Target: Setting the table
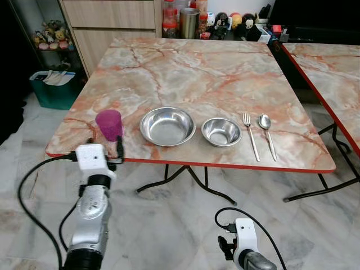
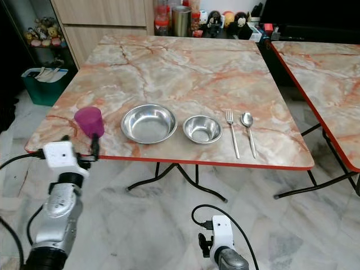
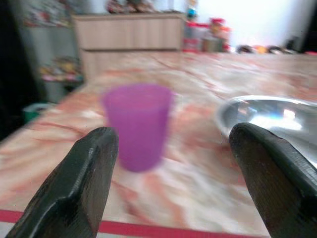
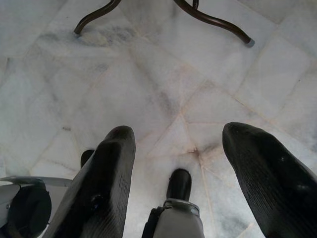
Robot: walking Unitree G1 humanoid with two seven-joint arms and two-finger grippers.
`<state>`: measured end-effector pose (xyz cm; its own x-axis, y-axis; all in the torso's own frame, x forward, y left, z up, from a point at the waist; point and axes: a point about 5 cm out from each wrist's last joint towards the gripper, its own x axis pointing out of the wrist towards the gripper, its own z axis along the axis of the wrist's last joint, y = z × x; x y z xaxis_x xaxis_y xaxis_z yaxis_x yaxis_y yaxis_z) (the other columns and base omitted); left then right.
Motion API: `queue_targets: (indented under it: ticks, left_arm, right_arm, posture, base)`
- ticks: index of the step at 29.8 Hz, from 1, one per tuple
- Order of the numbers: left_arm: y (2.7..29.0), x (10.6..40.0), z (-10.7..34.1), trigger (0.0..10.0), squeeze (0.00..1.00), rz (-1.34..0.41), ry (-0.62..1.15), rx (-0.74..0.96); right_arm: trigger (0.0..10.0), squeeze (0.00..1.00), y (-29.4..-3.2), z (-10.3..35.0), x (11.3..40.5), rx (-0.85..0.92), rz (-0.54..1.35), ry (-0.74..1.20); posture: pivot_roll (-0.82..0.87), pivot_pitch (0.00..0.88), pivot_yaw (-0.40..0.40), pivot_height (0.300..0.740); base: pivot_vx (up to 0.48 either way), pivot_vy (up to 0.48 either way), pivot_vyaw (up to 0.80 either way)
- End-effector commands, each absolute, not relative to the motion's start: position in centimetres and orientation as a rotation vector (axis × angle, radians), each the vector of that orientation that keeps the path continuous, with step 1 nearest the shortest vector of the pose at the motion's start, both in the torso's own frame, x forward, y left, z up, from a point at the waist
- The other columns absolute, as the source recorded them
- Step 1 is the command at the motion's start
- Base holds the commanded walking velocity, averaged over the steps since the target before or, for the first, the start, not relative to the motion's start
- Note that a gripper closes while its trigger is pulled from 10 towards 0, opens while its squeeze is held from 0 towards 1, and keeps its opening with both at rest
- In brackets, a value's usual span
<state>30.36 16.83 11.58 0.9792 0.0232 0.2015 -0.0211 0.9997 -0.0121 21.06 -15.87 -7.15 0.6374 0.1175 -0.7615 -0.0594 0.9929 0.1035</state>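
The small purple plastic cup (image 1: 109,124) stands upright near the marble tabletop's (image 1: 185,67) front left corner, beside the large steel bowl (image 1: 167,125). It looks light, stiff and easily tipped, so a grip across its middle wall should suit. The left gripper (image 3: 168,183) is moving at the front edge with fingers spread, the cup just ahead, perhaps slightly off-centre. The right gripper (image 4: 195,171) hangs open over the floor.

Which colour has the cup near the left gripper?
The cup is purple, clearest in the left eye view.
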Motion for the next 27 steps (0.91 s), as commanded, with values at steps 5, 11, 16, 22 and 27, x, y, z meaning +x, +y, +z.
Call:
queue_targets:
  ticks: [5, 11, 16, 22, 27]
  left_arm:
    - [13.1, 31.1, 10.7, 10.0, 0.0, -0.097, -0.127, -0.071]
    - [11.7, 31.9, 10.7, 10.0, 0.0, -0.12, -0.071, -0.161]
    - [11.7, 32.6, 11.5, 10.0, 0.0, -0.093, -0.08, -0.263]
    - [11.9, 32.7, 11.6, 10.0, 0.0, -0.094, -0.092, -0.243]
    - [12.1, 32.7, 11.5, 10.0, 0.0, -0.081, -0.088, -0.26]
  right_arm:
    - [10.0, 0.0, -15.9, -7.3, 20.8, 0.079, 0.088, 0.883]
    - [10.0, 0.0, -16.0, -7.3, 20.8, 0.083, 0.085, 0.879]
    - [10.0, 0.0, -16.0, -7.3, 20.8, 0.085, 0.081, 0.878]
    - [10.0, 0.0, -16.1, -7.3, 20.8, 0.075, 0.079, 0.882]
    - [10.0, 0.0, -16.1, -7.4, 20.7, 0.074, 0.081, 0.893]
  posture:
    - [0.11, 0.092, -0.025, 0.74]
    - [0.11, 0.093, -0.028, 0.74]
    - [0.11, 0.089, -0.025, 0.74]
    - [0.11, 0.092, -0.027, 0.74]
    - [0.11, 0.093, -0.028, 0.74]
  base:
    - [0.0, 0.0, 0.0]
    - [0.0, 0.0, 0.0]
    - [0.0, 0.0, 0.0]
    - [0.133, 0.0, 0.0]
    - [0.287, 0.0, 0.0]
